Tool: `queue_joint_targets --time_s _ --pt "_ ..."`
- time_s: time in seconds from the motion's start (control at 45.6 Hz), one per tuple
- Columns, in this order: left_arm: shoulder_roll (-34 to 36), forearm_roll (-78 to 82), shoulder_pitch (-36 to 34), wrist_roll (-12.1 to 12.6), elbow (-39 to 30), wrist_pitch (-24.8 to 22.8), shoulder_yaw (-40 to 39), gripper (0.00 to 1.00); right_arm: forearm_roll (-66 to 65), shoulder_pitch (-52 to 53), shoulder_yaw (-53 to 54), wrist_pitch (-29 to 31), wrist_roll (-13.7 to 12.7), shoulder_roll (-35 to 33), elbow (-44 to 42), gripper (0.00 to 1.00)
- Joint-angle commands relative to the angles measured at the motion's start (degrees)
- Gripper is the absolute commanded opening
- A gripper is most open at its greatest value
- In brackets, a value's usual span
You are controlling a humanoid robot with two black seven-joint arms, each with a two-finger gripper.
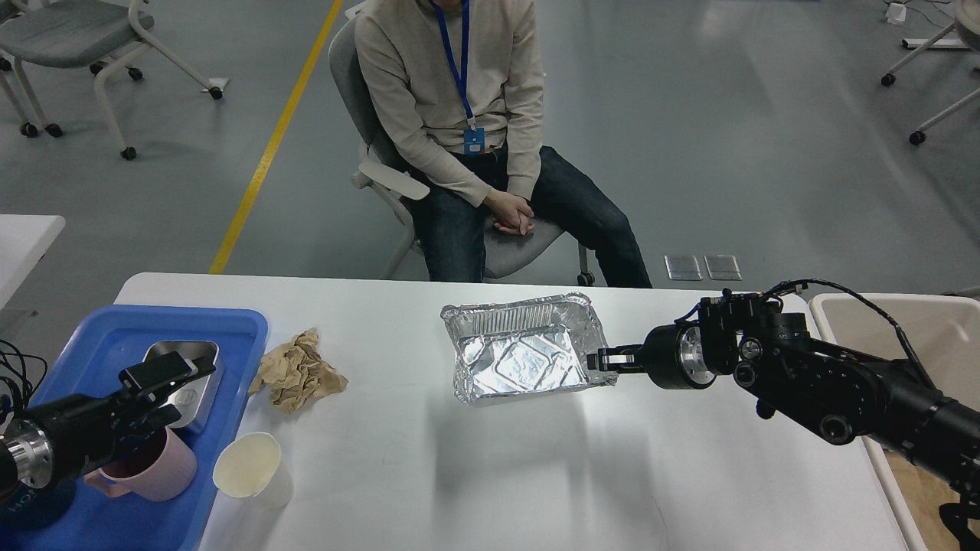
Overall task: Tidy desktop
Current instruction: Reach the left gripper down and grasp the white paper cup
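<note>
- left gripper [164,375] hovers over the blue tray [230,325] at the near left; two dark fingers with a gap between them, jaws apart, holding nothing
- on the tray: steel box [200,353] at the far end, pink mug [157,471] near, partly hidden by the left arm; a dark mug at the near left corner is mostly hidden
- white paper cup [253,471] stands upright on the desktop [398,474] just beside the tray's right edge
- crumpled brown paper [297,373] lies on the desktop just right of the tray, far of the cup
- desktop: large white top filling the near half of view; rigid and fixed, nothing to lift, so the tidying means clearing the loose bits off it
- foil tray [521,352] in the middle, empty; its shadow falls on the desktop nearer the camera, so probably lifted
- judgement: foil tray is very light, thin, dents easily, so hold at the rolled rim and pinch gently
- right gripper [605,360] has jaws clamped on the foil tray's right rim, arm coming in from the right
- beige bin [942,321] at the far right, beside the desktop's edge; probably where the foil tray goes
- likely next for the left arm: the pink mug, rigid
- seated person [459,115] beyond the far edge, hands clasped, not touching anything
</note>
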Motion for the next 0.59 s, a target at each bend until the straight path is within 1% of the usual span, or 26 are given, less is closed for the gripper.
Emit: queue_joint_targets --time_s 0.0,0.285,0.57 --pt "-0.06 0.24 -1.24 0.24 -0.63 -0.03 3.25 0.96 0.00 -0.09 0.00 0.00 0.00 0.05 -0.09 0.00" --pt "-0.06 0.33 -1.59 3.67 -0.72 -0.21 4.75 0.95 0.00 -0.09 0.00 0.00 0.00 0.49 -0.27 0.00" --pt "-1.64 0.42 -1.68 4.20 -0.63 -0.12 7.65 0.93 0.00 -0.18 0.00 0.00 0.00 0.58 -0.27 0.00"
